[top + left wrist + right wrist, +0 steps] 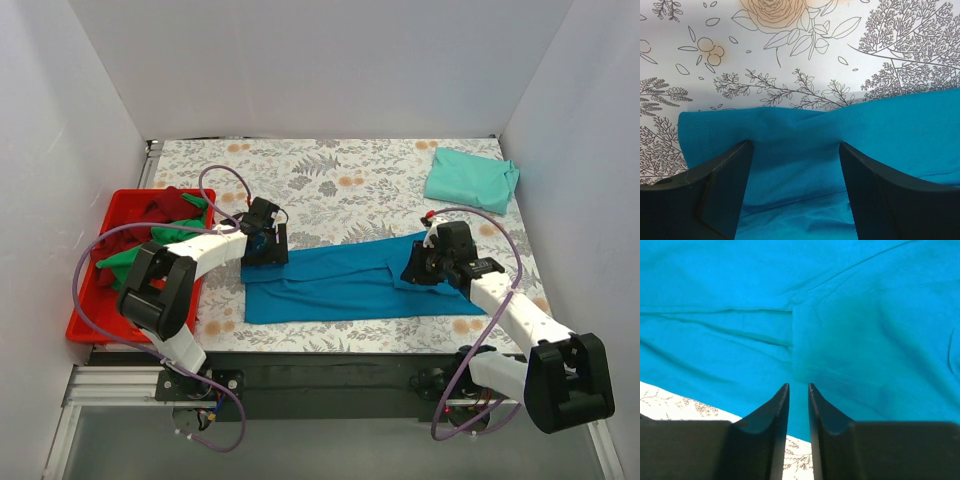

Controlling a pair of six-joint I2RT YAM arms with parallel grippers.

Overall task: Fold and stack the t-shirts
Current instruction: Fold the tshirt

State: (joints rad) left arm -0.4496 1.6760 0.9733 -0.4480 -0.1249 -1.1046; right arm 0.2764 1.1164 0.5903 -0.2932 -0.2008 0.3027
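A deep blue t-shirt [340, 285] lies folded into a long strip across the near middle of the table. My left gripper [265, 252] is open at its left end. In the left wrist view the left gripper [795, 145] has its jaws wide apart over the shirt's corner [790, 125]. My right gripper [420, 268] is over the shirt's right part, by a sleeve. In the right wrist view the right gripper [798, 385] has its jaws almost together, and flat blue cloth [865, 315] shows through the narrow gap. A pale mint t-shirt [470, 180] lies folded at the far right.
A red plastic tray [85, 310] stands at the left edge, holding a bright green shirt [130, 258] and a dark red shirt [165, 205] in a heap. The table has a floral cover [330, 180]. White walls enclose three sides.
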